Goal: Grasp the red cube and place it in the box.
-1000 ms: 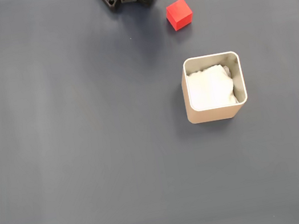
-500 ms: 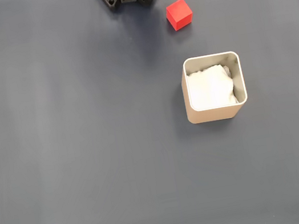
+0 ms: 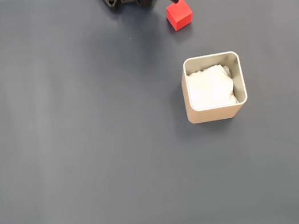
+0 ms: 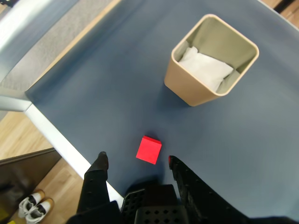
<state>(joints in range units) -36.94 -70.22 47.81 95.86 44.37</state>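
Your claw (image 4: 135, 161) is spread wide and holds nothing; in the wrist view its two black fingers frame the red cube (image 4: 149, 150), which sits on the bench (image 4: 140, 84) between and just ahead of the tips, untouched. In the fixed view one dark finger tip now reaches down to the cube's (image 3: 179, 14) upper left corner, where a second ago the arm sat further back near the top edge; the cube itself has not shifted. That suggests you are lining up for the grasp, with lowering and closing yet to come. Well apart from the cube stands the box (image 3: 218, 114), beige and upright, holding only crumpled white padding (image 3: 210, 87).
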